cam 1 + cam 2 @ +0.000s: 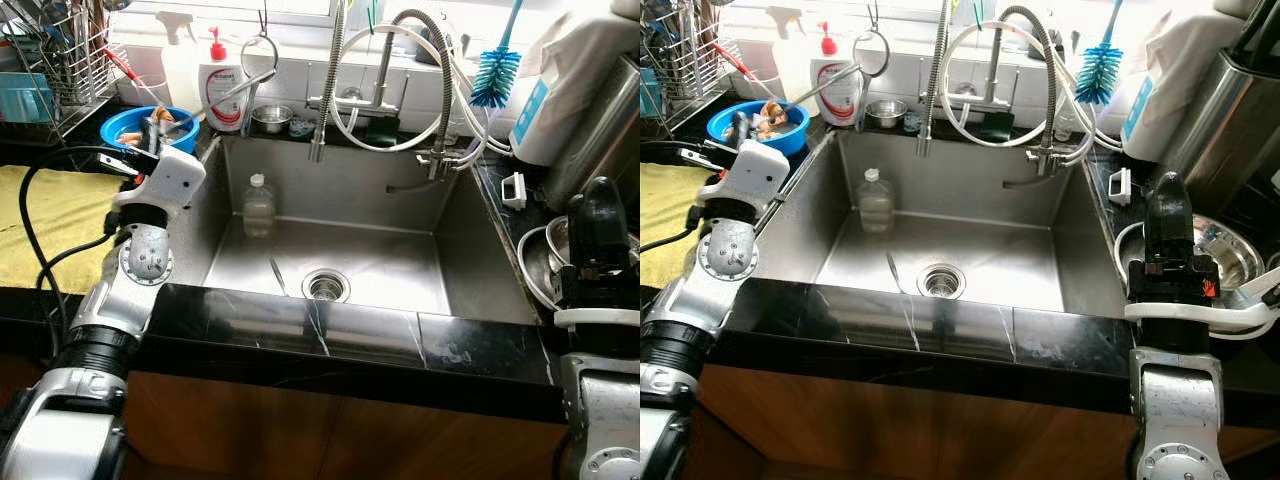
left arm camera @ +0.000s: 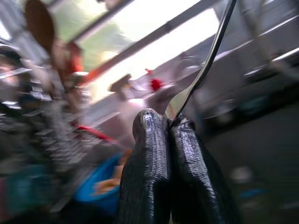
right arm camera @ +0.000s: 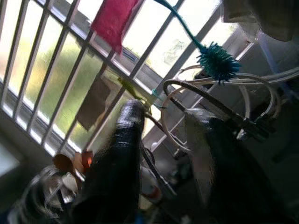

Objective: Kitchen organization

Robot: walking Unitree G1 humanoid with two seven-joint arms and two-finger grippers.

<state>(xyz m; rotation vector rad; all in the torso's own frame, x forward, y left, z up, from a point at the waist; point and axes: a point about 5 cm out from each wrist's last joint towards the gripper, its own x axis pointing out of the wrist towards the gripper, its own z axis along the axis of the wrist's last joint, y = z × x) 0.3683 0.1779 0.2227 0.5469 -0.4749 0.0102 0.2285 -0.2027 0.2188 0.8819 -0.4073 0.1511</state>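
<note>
Both eye views look forward and down from above the sink (image 1: 330, 250), sharing it. Left wrist view sits close behind its pinched fingers (image 2: 154, 172). Right wrist view faces up at the window bars (image 3: 56, 70).

Centre of frame: steel sink (image 1: 400, 205) with round drain (image 1: 326, 285); clear plastic bottle (image 1: 258, 205) upright near its back left corner. Upper right: blue bottle brush (image 1: 494, 75). Upper left: white soap dispenser (image 1: 222, 88) with red pump, blue bowl (image 1: 115, 128) just beside, wire rack (image 1: 70, 60). Left edge: yellow cloth (image 1: 55, 220).
</note>
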